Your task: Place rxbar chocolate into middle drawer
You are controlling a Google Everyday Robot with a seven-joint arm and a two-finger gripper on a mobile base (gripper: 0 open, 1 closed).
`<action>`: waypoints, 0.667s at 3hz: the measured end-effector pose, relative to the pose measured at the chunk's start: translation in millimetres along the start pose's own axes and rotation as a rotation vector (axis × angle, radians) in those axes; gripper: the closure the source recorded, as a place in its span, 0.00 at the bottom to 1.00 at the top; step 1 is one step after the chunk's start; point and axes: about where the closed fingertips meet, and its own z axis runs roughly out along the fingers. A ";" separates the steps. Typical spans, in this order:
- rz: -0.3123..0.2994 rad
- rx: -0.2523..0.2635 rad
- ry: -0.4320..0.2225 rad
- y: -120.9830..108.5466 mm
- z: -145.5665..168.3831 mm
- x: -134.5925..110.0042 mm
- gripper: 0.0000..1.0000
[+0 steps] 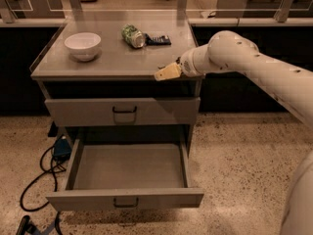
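The rxbar chocolate (157, 39), a small flat bar in a dark wrapper, lies at the back of the cabinet top, just right of a green can. The middle drawer (126, 198), the lowest grey front with a small dark handle, is pulled fully out and its inside is bare. My gripper (166, 72) is pale yellow at the end of the white arm. It hovers at the front right edge of the cabinet top, well in front of the bar and above the open drawer. Nothing shows in it.
A white bowl (82, 45) stands at the top's left. A crushed green can (132, 35) lies next to the bar. A shut grey drawer front (123, 111) sits above the open one. A black cable (41, 173) and blue box lie on the floor at left.
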 end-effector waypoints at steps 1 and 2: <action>0.000 0.000 0.000 0.0 0.0 0.0 0.42; 0.000 0.000 0.000 0.0 0.0 0.0 0.65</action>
